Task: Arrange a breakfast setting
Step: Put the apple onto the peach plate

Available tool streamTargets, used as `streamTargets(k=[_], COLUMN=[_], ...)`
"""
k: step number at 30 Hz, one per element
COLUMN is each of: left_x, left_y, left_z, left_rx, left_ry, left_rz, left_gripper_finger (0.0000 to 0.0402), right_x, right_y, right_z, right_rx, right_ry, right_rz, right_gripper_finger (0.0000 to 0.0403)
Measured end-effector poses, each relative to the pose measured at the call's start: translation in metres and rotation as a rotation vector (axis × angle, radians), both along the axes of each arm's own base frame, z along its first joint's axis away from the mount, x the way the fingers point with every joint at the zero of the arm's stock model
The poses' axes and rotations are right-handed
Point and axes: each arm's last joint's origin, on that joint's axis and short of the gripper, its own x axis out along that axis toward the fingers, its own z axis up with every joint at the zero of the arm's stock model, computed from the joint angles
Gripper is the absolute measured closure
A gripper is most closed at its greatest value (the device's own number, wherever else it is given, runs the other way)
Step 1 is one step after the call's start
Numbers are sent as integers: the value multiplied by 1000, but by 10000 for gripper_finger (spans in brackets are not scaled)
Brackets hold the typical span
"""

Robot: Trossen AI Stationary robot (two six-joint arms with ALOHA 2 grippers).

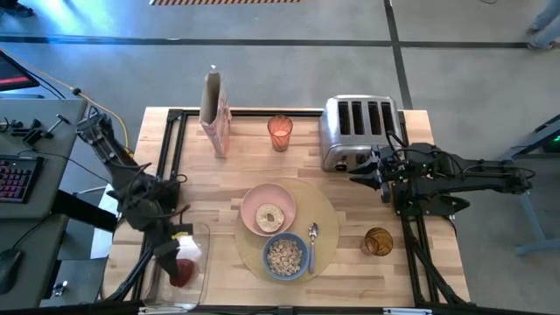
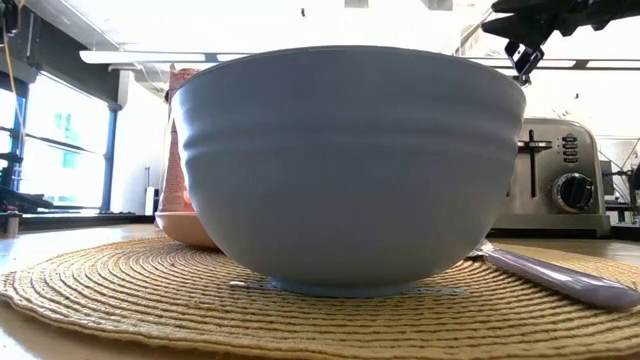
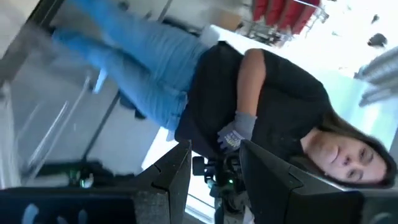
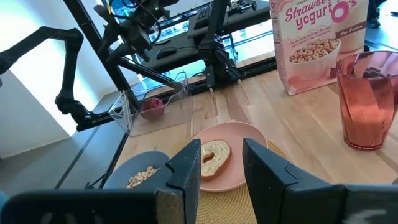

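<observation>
The round tan placemat (image 1: 328, 229) lies mid-table. On it rest the pink plate (image 1: 254, 203) with a bagel half (image 1: 269, 217), the blue bowl (image 1: 285, 255) of cereal, and the metal spoon (image 1: 312, 241). The amber glass (image 1: 378, 241) stands on the wood to the placemat's right. The red apple (image 1: 184, 273) lies in a clear container (image 1: 203, 254) at the near left corner. My left gripper (image 1: 178, 238) hovers above that container, open (image 3: 214, 180) and holding nothing. My right gripper (image 1: 359, 179) hangs open (image 4: 221, 168) in front of the toaster, above the table.
A chrome toaster (image 1: 359, 131) stands at the back right. A cereal box (image 1: 214, 114) and a reddish glass (image 1: 279, 131) stand along the far edge. A black frame (image 1: 171, 149) borders the table. A person (image 3: 273, 112) shows beyond the table in the left wrist view.
</observation>
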Motion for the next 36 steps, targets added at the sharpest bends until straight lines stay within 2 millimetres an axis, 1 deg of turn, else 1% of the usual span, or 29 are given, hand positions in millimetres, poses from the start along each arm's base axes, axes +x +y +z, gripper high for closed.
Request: streamTargets(k=[7,11,18,21,23,30,36], left_x=[-15,-23,-36,-40,-40,-32,-27], left_y=[-4,-3,7,7,6,-6,-15], left_z=[-10,-13,2,4,3,-7,-18], left_rx=[26,67,340,443,491,548,601], left_ry=[227,269,361,425,452,448,512], left_rz=[16,89,146,157,167,246,304], left_gripper_finger=[275,275,275,275,275,275,275], right_x=[0,0,0,0,0,0,0], right_y=[0,0,0,0,0,0,0], right_z=[0,0,-1,-1,-1,-1,-1], right_rx=[0,0,0,0,0,1,1], right_ry=[4,4,6,7,9,14,14], right_rz=[0,-1,0,-1,0,0,0], right_gripper_finger=[304,304,304,304,304,304,304])
